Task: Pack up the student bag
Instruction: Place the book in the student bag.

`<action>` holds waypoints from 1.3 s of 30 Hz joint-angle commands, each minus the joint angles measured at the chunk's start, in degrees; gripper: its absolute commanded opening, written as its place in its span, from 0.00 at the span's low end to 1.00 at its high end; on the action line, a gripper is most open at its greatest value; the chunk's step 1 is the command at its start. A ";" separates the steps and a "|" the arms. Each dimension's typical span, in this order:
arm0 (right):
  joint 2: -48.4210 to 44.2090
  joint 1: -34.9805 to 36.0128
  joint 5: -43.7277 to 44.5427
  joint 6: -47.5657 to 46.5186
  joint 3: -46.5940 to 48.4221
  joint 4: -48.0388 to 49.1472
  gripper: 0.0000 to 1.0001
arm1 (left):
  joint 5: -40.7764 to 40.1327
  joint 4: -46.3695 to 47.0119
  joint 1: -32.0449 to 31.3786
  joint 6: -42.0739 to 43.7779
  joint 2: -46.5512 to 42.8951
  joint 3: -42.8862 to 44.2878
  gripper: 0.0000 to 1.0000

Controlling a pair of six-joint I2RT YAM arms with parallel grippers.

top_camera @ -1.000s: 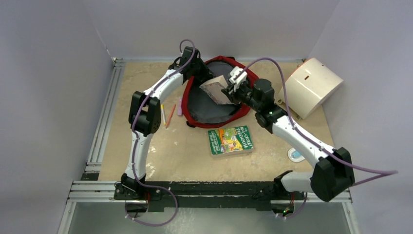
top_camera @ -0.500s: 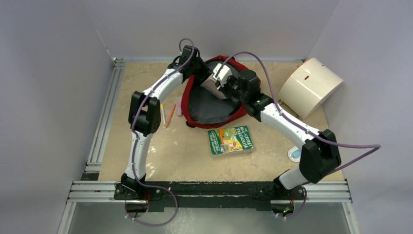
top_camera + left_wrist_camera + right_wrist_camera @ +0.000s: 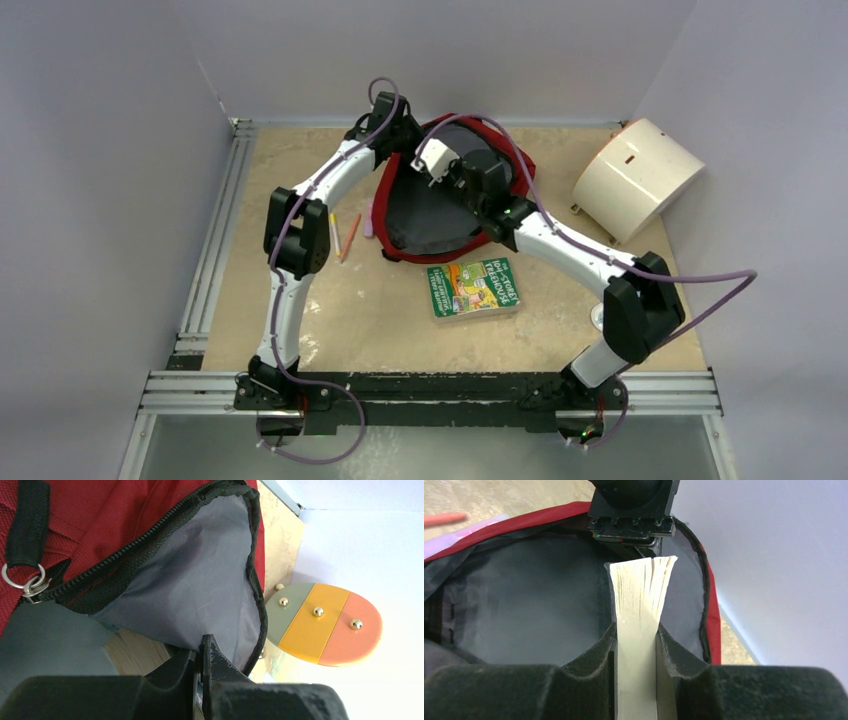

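- L end effector point(image 3: 202, 647) pinching student bag point(image 3: 115, 515) rim at grey lining
- R end effector point(image 3: 636, 635) clamped on book point(image 3: 640, 585), page edges showing, over open bag interior

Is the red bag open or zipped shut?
Open. The bag has its zipper parted and its grey lining showing. The left gripper pinches the edge, and the right gripper holds a book over it.

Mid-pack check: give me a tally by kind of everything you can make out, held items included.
Books: 2 (green book on the table, held book in the right gripper)
Pencils: 2 (pale pencil, orange pencil)
Bags: 1 (student bag)
Boxes: 1 (white box)
Other: 1 (pink stick)
Total: 7
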 commanded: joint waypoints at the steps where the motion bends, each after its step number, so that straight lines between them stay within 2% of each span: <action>1: -0.02 2.89 13.82 -8.20 3.93 11.26 0.00 | 2.29 1.53 0.13 -0.88 -1.69 3.27 0.00; 10: 2.52 6.35 27.84 -20.63 -1.10 22.40 0.00 | 3.19 1.41 0.13 -0.03 -1.61 3.22 0.00; 14: 4.68 7.31 34.80 -30.61 -6.03 36.28 0.00 | 3.69 1.56 0.13 0.30 -1.47 3.27 0.00; 19: 7.82 7.32 36.00 -32.77 -5.56 37.42 0.00 | 3.83 1.41 0.23 0.83 -1.65 3.36 0.00; 33: 19.85 6.83 37.27 -43.70 -8.79 57.68 0.00 | 5.43 1.32 0.48 1.41 -1.93 3.05 0.00; 39: 22.95 5.33 35.84 -42.16 -6.79 55.70 0.00 | 5.46 1.23 0.48 1.67 -2.20 2.76 0.00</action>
